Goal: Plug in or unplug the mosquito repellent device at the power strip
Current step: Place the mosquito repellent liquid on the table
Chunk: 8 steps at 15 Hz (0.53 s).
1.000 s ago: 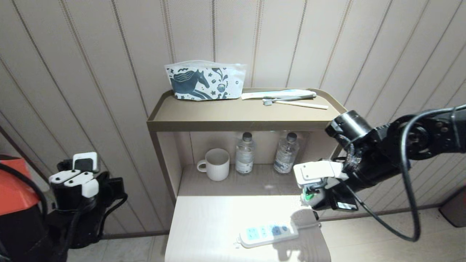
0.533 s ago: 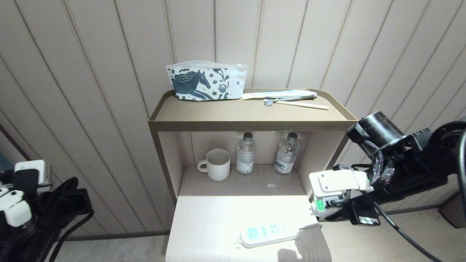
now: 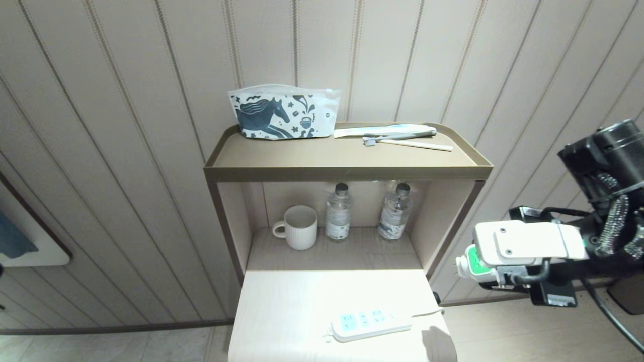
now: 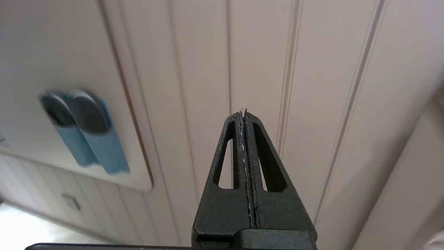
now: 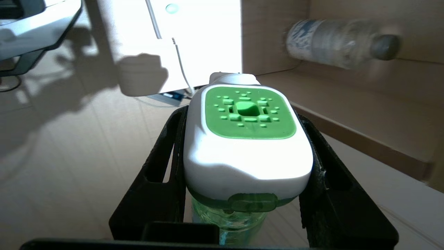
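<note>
1. Two grippers: right gripper [image 5: 242,166] clamped on mosquito repellent device [image 5: 247,137], off right of table [image 3: 287,311].
2. Power strip [image 3: 370,324] on table, sockets empty.
3. Left gripper [image 4: 244,116] fully closed, holding nothing.

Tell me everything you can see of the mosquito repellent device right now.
The small white plastic mosquito repellent device has a rounded head with a green face patterned with raised squares, and a clear green liquid bottle attached behind it. It is clamped by its sides between the right gripper's black fingers, held in the air right of the pale table, clear of the flat white power strip.
</note>
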{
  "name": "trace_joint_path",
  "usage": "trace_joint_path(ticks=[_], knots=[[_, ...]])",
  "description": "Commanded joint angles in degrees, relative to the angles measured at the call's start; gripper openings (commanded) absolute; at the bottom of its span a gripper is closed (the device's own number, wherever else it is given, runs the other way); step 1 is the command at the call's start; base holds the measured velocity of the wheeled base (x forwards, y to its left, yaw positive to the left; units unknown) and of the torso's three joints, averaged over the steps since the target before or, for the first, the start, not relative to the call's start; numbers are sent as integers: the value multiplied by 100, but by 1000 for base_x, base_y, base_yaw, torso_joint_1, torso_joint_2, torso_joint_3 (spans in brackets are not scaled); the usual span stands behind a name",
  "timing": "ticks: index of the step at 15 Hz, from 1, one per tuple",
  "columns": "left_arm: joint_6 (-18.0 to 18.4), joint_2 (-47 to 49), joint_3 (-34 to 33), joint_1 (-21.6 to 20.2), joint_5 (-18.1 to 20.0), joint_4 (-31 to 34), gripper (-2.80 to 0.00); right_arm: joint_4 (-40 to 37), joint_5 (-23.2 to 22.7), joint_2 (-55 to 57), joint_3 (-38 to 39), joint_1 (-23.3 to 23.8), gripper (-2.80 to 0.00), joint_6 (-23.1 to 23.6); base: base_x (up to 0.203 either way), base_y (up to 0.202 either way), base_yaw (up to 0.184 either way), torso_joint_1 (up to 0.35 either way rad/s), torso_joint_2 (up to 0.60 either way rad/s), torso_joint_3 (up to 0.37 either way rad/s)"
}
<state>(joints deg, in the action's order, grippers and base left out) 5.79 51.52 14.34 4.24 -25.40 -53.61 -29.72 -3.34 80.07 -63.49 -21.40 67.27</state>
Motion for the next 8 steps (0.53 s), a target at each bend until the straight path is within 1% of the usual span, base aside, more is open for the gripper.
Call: trace_joint_path(ticks=[1, 2, 3, 4, 5, 6, 7, 8], knots=[[-286, -2359, 799, -37, 183, 3852, -280, 113, 278, -574, -150, -139, -280, 2, 0, 0, 0, 0, 0, 0], [-459, -2880, 847, -47, 309, 4549, -280, 282, 570, -707, -322, -170, -280, 2, 0, 0, 0, 0, 0, 0], [-610, -3283, 766, -58, 424, 5092, -280, 389, 734, -787, -455, -186, -280, 5, 0, 0, 0, 0, 0, 0], [-692, -3479, 485, -77, 489, 5238, -280, 390, 832, -885, -720, -188, -280, 5, 0, 0, 0, 0, 0, 0], [-731, -3581, -1, -106, 533, 5179, -280, 408, 935, -1016, -955, -191, -280, 5, 0, 0, 0, 0, 0, 0], [-710, -3710, -583, -144, 570, 4958, -280, 416, 1052, -1134, -1182, -196, -280, 6, 0, 0, 0, 0, 0, 0], [-619, -3904, -1085, -210, 647, 4650, -280, 431, 1270, -1227, -1370, -247, -280, 0, 0, 0, 0, 0, 0, 0], [-543, -4255, -1364, -260, 841, 4588, -280, 470, 1546, -1303, -1535, -426, -280, -22, 0, 0, 0, 0, 0, 0]])
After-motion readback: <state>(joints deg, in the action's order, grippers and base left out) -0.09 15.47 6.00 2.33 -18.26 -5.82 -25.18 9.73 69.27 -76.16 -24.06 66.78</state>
